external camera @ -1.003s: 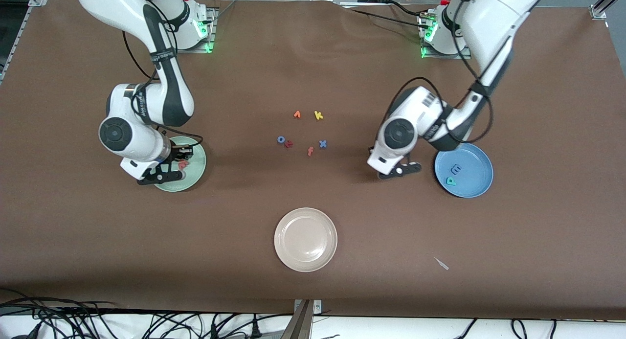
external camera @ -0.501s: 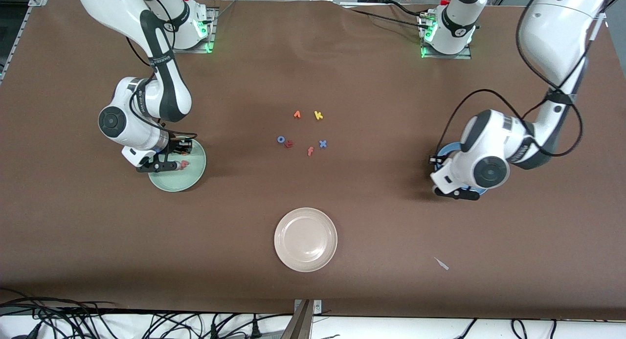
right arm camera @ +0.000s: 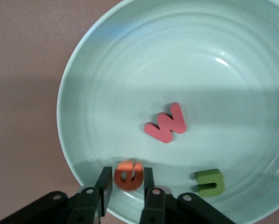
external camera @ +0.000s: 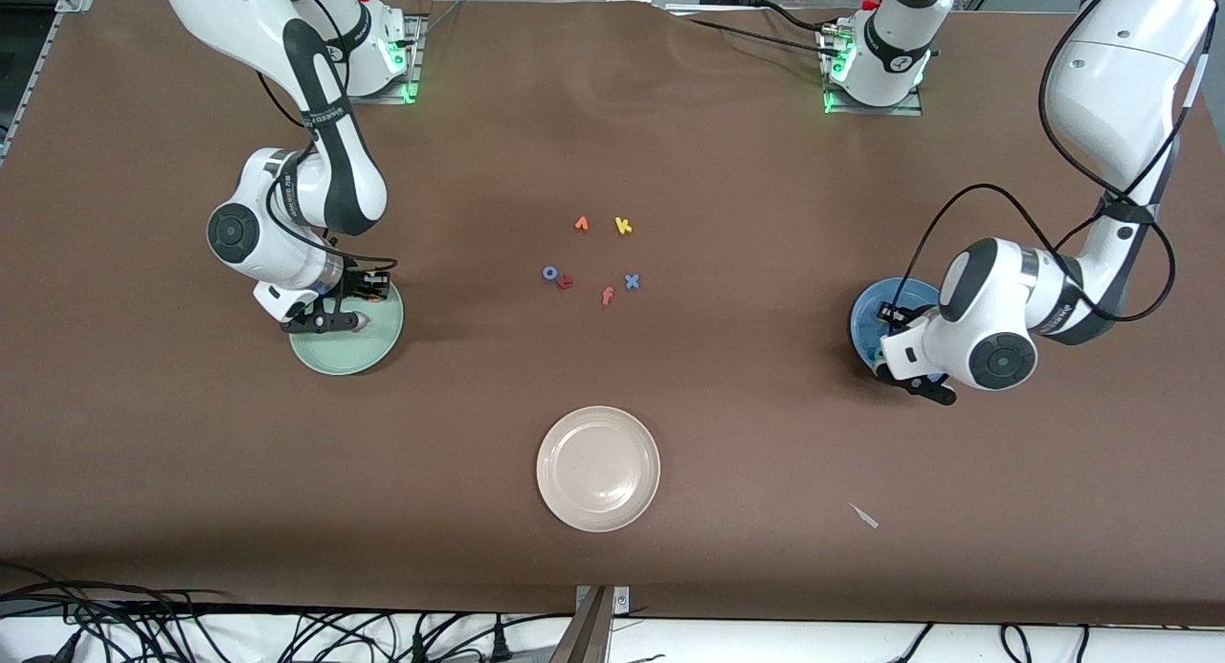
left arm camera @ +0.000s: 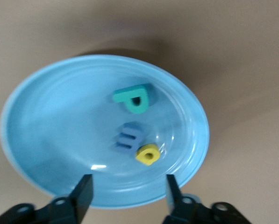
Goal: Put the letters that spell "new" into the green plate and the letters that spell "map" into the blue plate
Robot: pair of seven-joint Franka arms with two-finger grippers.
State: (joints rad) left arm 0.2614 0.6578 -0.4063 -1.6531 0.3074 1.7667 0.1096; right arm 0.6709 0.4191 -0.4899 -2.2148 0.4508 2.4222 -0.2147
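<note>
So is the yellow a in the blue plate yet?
In. The yellow a lies inside the blue plate beside the blue m, clear of the open left gripper.

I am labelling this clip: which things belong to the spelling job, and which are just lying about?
Job:
- green plate with red w, orange e, green n
- blue plate with teal p, blue m, yellow a

Lying about:
- beige plate
- loose letters mid-table

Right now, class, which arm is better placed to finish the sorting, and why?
Right: the right gripper holds the orange e over the green plate. The left gripper stands open; its blue plate holds three letters.
</note>
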